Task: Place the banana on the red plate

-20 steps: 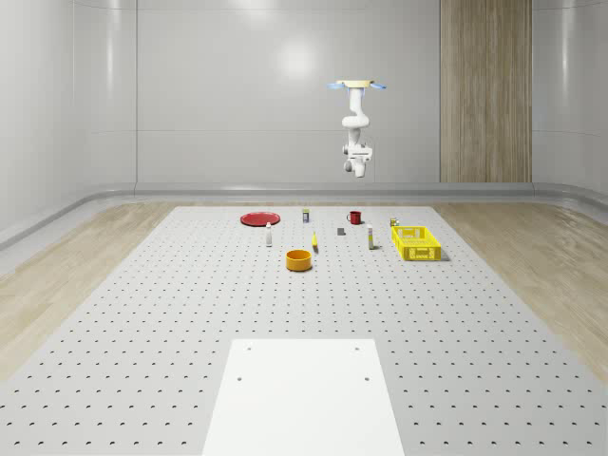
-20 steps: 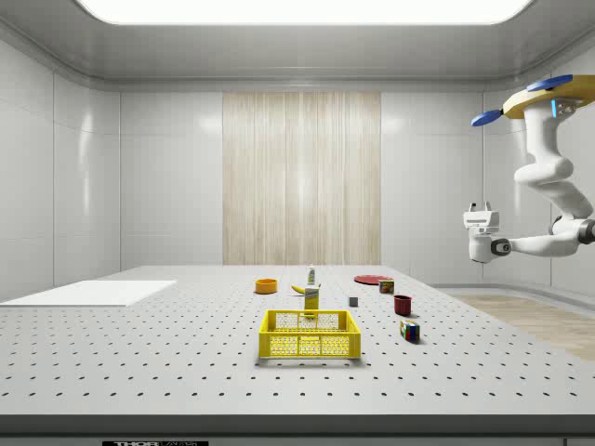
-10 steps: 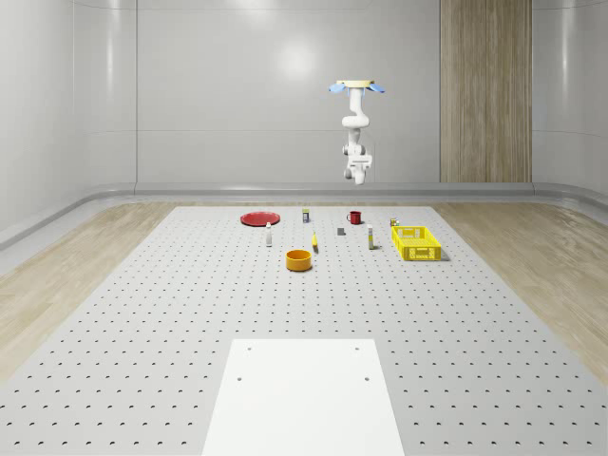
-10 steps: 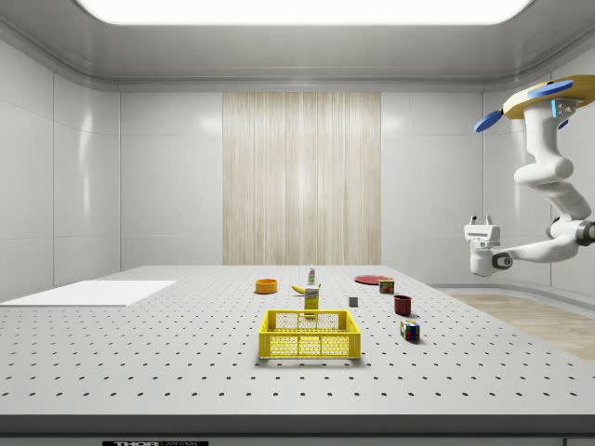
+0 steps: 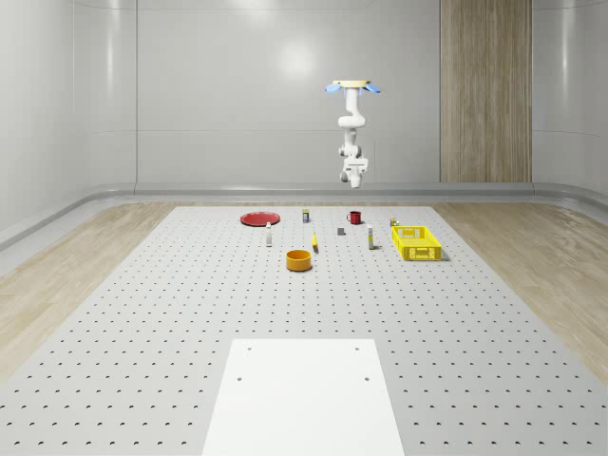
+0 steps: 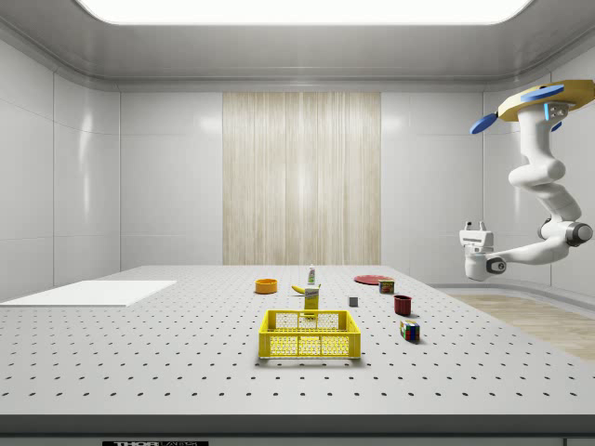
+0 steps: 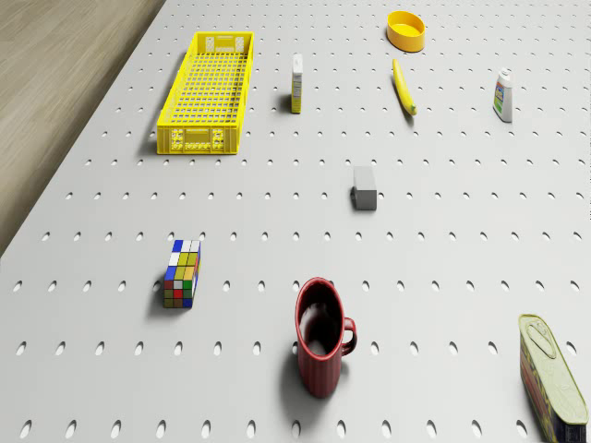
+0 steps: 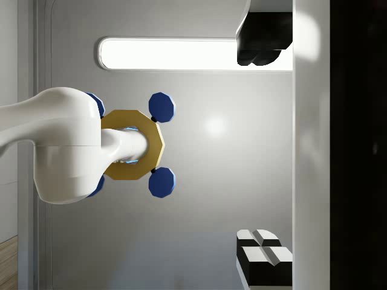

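Observation:
The banana [image 5: 314, 245] [image 6: 298, 289] [image 7: 404, 87] lies flat on the perforated table beside the orange bowl [image 5: 299, 259]. The red plate [image 5: 259, 218] [image 6: 372, 278] sits near the table's far edge, toward the whole-scene view's left. The drone [image 5: 353, 85] [image 6: 548, 98] hovers high just beyond the far end of the table, past the red mug [image 7: 321, 337]. Its arm hangs below it and bends back up. My gripper [image 5: 351, 177] [image 6: 475, 226] [image 8: 257, 151] points upward, open and holding nothing, well above and far from the banana.
A yellow basket [image 5: 415, 242] [image 7: 207, 90] stands at the whole-scene view's right. Around the mug are a Rubik's cube [image 7: 182, 273], a grey block [image 7: 365, 187] and a tin can [image 7: 552, 374]. A bottle and a box flank the banana. A white sheet [image 5: 304, 394] lies at the near end.
The drone has drifted slightly toward the whole-scene view's left. The arm has shifted and the gripper has sunk a little, still open and empty.

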You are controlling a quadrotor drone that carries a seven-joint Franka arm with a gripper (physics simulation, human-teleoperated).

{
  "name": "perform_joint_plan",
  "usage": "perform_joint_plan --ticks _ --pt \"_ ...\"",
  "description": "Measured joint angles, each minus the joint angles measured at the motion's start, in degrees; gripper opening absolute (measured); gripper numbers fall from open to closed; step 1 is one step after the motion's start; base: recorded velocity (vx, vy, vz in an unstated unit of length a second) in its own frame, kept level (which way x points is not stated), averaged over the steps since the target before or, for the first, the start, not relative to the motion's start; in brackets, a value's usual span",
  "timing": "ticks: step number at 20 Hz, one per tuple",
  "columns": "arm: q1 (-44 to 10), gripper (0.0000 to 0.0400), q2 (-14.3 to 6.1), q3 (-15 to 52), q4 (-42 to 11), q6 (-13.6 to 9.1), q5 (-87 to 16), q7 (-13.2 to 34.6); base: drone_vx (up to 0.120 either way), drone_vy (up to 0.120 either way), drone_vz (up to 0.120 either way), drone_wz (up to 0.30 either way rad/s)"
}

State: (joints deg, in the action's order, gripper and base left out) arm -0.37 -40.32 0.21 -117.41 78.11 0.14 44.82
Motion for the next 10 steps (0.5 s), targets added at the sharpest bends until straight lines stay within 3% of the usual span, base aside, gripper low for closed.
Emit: perform_joint_plan --ticks 10 --pt "-0.1 0.04 0.0 0.1 0.4 0.1 0.0 0.0 0.0 -0.12 0.0 0.0"
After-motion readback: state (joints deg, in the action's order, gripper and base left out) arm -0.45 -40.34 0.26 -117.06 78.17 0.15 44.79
